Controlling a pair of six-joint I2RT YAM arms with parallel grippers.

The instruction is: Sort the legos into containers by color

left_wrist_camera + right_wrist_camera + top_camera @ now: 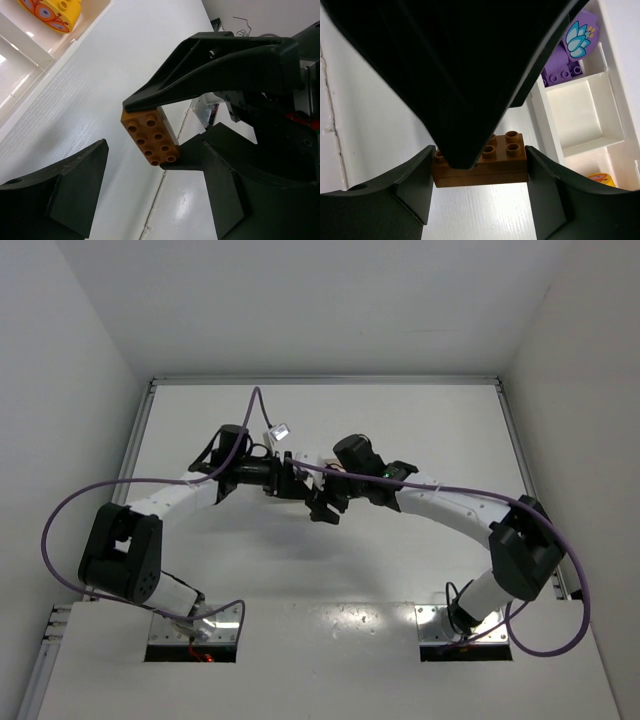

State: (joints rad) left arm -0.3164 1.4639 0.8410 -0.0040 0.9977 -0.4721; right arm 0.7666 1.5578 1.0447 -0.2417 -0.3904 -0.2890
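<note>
My right gripper (480, 156) is shut on a brown lego (490, 162), one finger at each end, above the white table. In the left wrist view the same brown lego (150, 135) hangs between the right gripper's black fingers (200, 65). My left gripper (150, 200) is open, its fingers wide apart either side of that lego and not touching it. One left finger (470, 60) hides part of the brick in the right wrist view. The white tray (547, 120) holds purple legos (565, 65) in one compartment and a yellow lego (600, 177) in another. The middle compartment (585, 115) is bare.
From above, both grippers, left (298, 485) and right (325, 508), meet at the middle of the table and hide the tray. White walls close the table at the back and both sides. The yellow lego (50, 10) shows by the tray rim (45, 55).
</note>
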